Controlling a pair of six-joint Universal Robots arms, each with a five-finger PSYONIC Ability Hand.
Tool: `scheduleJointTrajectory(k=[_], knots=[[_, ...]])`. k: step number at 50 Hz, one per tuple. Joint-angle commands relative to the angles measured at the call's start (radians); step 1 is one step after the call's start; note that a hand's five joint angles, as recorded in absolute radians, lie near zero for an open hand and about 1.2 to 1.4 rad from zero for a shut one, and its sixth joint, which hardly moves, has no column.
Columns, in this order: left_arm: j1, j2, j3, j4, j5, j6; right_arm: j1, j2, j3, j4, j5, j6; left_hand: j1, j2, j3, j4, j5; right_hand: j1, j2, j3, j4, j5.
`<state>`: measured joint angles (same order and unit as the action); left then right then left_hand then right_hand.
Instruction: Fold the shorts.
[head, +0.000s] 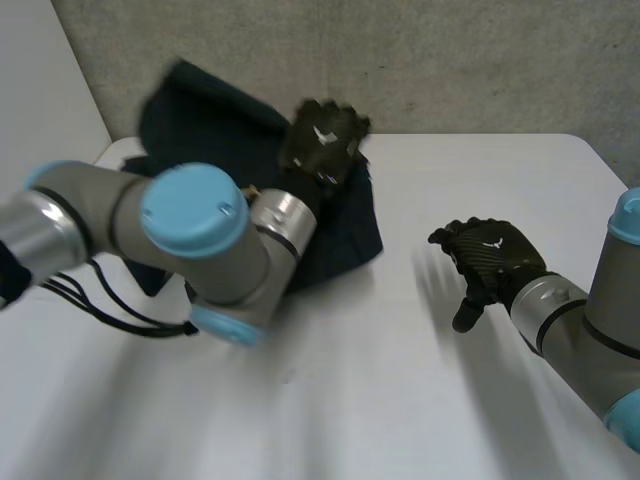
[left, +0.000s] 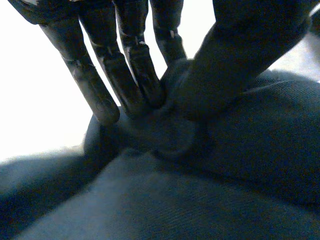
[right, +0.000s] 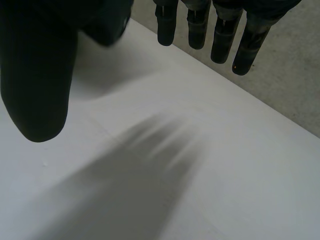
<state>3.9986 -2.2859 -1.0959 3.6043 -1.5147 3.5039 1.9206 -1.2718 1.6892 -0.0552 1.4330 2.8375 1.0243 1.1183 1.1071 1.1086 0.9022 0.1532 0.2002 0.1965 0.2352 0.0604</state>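
Dark navy shorts lie bunched at the far left of the white table, partly lifted off it. My left hand sits at the cloth's right edge, above the table. In the left wrist view a fold of the shorts is pinched between the fingers and the thumb. My right hand hovers over bare table to the right of the shorts, apart from them. Its fingers hang straight and its thumb stands wide, with nothing between them.
A grey wall rises behind the table's far edge. Black cables trail from my left arm. White table spreads beneath my right hand.
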Motion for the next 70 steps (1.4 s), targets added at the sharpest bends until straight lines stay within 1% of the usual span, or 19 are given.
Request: scheduleJointTrajectory(k=[1,7,8,18,23,28,32,38,43,45,46,49,50,57,61,65,66,69,70], knots=[[-0.053,-0.034,-0.013,-0.016,0.028,0.004,-0.034,-0.003,0.004,-0.003,0.001,0.011,-0.773,-0.867,-0.855,-0.857,-0.825,0.021,-0.026,-0.022,-0.061,-0.06],[0.025,0.072,-0.059,-0.033,0.028,0.006,-0.032,-0.004,0.001,0.003,-0.006,0.013,-0.778,-0.873,-0.861,-0.863,-0.831,0.021,-0.026,-0.022,-0.061,-0.06],[0.063,0.116,-0.094,-0.044,0.028,0.003,-0.029,-0.004,0.001,0.005,-0.008,0.013,-0.781,-0.875,-0.864,-0.866,-0.834,0.021,-0.026,-0.022,-0.061,-0.06],[0.23,0.322,-0.337,-0.067,0.03,0.0,-0.012,-0.003,-0.002,0.008,-0.009,0.013,-0.781,-0.875,-0.864,-0.866,-0.834,0.021,-0.026,-0.022,-0.061,-0.06],[0.324,0.335,-0.435,-0.102,0.033,0.003,0.06,0.011,-0.017,-0.005,-0.025,0.014,-0.761,-0.855,-0.844,-0.845,-0.813,0.021,-0.026,-0.022,-0.061,-0.06],[0.362,0.315,-0.455,-0.171,0.045,0.007,0.142,0.078,-0.055,-0.029,-0.023,0.022,-0.758,-0.852,-0.841,-0.842,-0.81,0.021,-0.026,-0.022,-0.061,-0.06],[0.381,0.221,-0.423,-0.219,0.054,0.014,0.212,0.135,-0.098,-0.09,-0.016,0.059,-0.761,-0.855,-0.844,-0.845,-0.813,0.021,-0.026,-0.022,-0.061,-0.06],[0.378,0.117,-0.331,-0.289,0.054,0.015,0.262,0.255,-0.177,-0.16,0.047,0.094,-0.758,-0.852,-0.841,-0.842,-0.81,0.021,-0.026,-0.022,-0.061,-0.06],[0.367,0.045,-0.251,-0.364,0.053,0.015,0.304,0.367,-0.276,-0.158,0.15,0.089,-0.711,-0.805,-0.794,-0.796,-0.764,0.031,-0.016,-0.012,-0.051,-0.051],[0.364,0.029,-0.234,-0.377,0.047,0.015,0.305,0.388,-0.299,-0.158,0.171,0.091,-0.597,-0.691,-0.68,-0.681,-0.65,0.198,0.151,0.155,0.116,0.116],[0.363,0.017,-0.22,-0.384,0.038,0.014,0.304,0.408,-0.319,-0.158,0.178,0.094,-0.387,-0.481,-0.47,-0.471,-0.44,0.495,0.448,0.452,0.413,0.414],[0.347,0.008,-0.208,-0.383,0.03,0.014,0.304,0.42,-0.339,-0.16,0.178,0.094,0.057,-0.037,-0.026,-0.028,0.004,1.043,0.996,0.999,0.961,0.961],[0.337,0.008,-0.203,-0.383,0.021,0.014,0.304,0.425,-0.351,-0.161,0.178,0.091,0.329,0.234,0.246,0.244,0.276,1.241,1.194,1.198,1.159,1.159],[0.286,0.106,-0.242,-0.426,-0.024,-0.009,0.284,0.424,-0.427,-0.156,0.182,0.082,0.372,0.278,0.289,0.288,0.32,1.243,1.196,1.2,1.161,1.161],[0.225,0.206,-0.308,-0.504,-0.033,-0.071,0.204,0.414,-0.505,-0.15,0.175,0.037,0.372,0.278,0.289,0.288,0.32,1.243,1.196,1.2,1.161,1.161],[0.145,0.276,-0.341,-0.532,-0.045,-0.221,0.158,0.434,-0.629,-0.153,0.155,-0.082,0.372,0.278,0.289,0.288,0.32,1.243,1.196,1.2,1.161,1.161],[0.114,0.304,-0.347,-0.532,-0.061,-0.294,0.153,0.456,-0.675,-0.159,0.139,-0.12,0.372,0.278,0.289,0.288,0.32,1.243,1.196,1.2,1.161,1.161],[0.071,0.324,-0.349,-0.532,-0.082,-0.403,0.15,0.499,-0.742,-0.167,0.09,-0.174,0.372,0.278,0.289,0.288,0.32,1.243,1.196,1.2,1.161,1.161],[0.044,0.327,-0.348,-0.527,-0.091,-0.464,0.149,0.526,-0.788,-0.175,0.046,-0.194,0.372,0.278,0.289,0.288,0.32,1.243,1.196,1.2,1.161,1.161]])
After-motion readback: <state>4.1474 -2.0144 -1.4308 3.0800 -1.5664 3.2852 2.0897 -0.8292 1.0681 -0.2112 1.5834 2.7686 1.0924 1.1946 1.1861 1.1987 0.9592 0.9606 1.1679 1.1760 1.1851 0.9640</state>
